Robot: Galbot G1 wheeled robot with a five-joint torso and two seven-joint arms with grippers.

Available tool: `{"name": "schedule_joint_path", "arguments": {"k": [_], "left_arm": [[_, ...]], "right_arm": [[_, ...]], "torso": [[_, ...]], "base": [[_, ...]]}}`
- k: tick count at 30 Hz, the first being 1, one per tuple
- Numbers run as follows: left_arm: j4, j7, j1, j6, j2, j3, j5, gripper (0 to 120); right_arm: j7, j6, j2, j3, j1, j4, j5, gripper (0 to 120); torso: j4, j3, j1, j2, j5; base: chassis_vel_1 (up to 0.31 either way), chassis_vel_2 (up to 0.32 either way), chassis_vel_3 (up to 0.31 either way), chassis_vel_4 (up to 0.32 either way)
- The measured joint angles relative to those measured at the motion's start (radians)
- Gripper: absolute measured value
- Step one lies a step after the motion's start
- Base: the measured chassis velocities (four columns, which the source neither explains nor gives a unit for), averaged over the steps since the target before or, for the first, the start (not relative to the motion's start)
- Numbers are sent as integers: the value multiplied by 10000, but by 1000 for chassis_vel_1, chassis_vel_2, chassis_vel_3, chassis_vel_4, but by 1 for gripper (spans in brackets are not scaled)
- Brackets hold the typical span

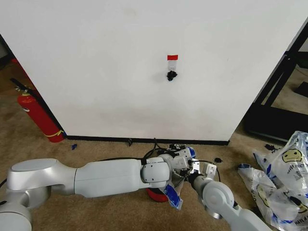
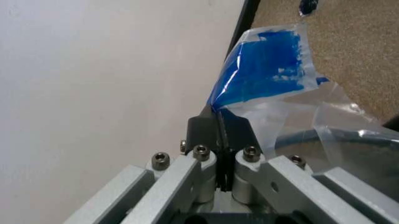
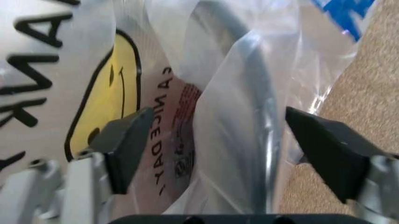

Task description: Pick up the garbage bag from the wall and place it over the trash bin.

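Left hand pinches the garbage bag; right hand gapes wide astride it

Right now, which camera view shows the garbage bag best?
The right wrist view: the garbage bag shows its yellow face and lettering between the open right tool. The left wrist view shows a blue patch pinched by the left tool; the head view shows a blue scrap.

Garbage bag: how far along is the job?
Done: the garbage bag is off the wall; the hook is bare.
In hand: the left tool is shut on the bag's blue edge, and the right tool is open with the bag and bin rim between its fingers.
Left: settling the bag over the trash bin.
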Motion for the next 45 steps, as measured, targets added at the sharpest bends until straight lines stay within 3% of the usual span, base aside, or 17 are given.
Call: {"name": "schedule_joint_path", "arguments": {"k": [18, 22, 31, 35, 45], "left_arm": [[-307, -97, 233, -9, 127, -233, 2, 0], [-296, -109, 253, -9, 138, -285, 2, 0], [-482, -189, 328, -10, 419, -565, -163, 0], [-815, -392, 265, 103, 576, -954, -810, 0], [-506, -578, -43, 441, 571, -1376, -2237, 0]], "right_arm": [[1045, -199, 361, -185, 249, -275, -19, 8], [1080, -250, 385, -111, 177, -143, -34, 0], [1204, -207, 282, 363, -232, 295, -33, 0], [1291, -168, 55, 886, -743, 897, 40, 0], [595, -153, -347, 1942, -2286, 2087, -135, 0]], "torso": [[0, 0, 0, 0, 1], [0, 0, 0, 0, 1], [0, 0, 0, -1, 1], [1, 0, 0, 0, 0], [-2, 0, -1, 0, 0]], "base": [[0, 0, 0, 0], [0, 0, 0, 0], [0, 0, 0, 0], [0, 0, 0, 0], [0, 0, 0, 0]]}}
